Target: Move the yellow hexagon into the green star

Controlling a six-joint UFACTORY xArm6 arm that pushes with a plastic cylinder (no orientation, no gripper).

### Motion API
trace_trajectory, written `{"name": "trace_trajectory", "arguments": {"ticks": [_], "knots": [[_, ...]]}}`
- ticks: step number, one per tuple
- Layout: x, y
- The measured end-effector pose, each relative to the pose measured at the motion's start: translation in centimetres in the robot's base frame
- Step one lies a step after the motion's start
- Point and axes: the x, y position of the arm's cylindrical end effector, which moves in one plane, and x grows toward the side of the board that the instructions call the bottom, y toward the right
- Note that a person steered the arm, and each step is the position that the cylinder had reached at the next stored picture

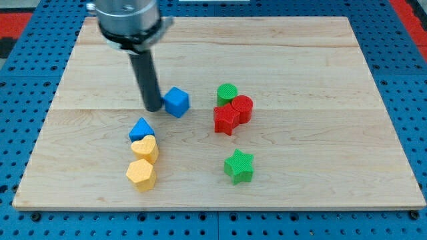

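Down at the view's bottom, nearest of all, sat the yellow hexagon block (141, 174), close to the front edge of the pale wooden surface (320, 80). Touching it just above was the yellow heart-shaped block (145, 148), and pressed against that one's top was the blue triangular block (141, 128), so the three made a short column on the view's left half. Well apart, over to the view's right and at about the hexagon's level, stood the green star block (239, 166), on its own. Higher up sat a tight cluster: a red star-like block (226, 119), a red cylinder (242, 108) touching it, and a green cylinder (227, 93) just behind them. My tip (154, 107) was down on the surface just left of the blue cube (177, 102), right beside it or touching, well above the yellow hexagon. No gripper was fitted, only the dark rod.
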Motion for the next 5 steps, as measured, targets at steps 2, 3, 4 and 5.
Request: {"name": "trace_trajectory", "arguments": {"ticks": [2,3,4,5], "knots": [[-0.7,2.3],[-0.6,-2.5],[4.6,-8.1],[9.4,-8.2]]}}
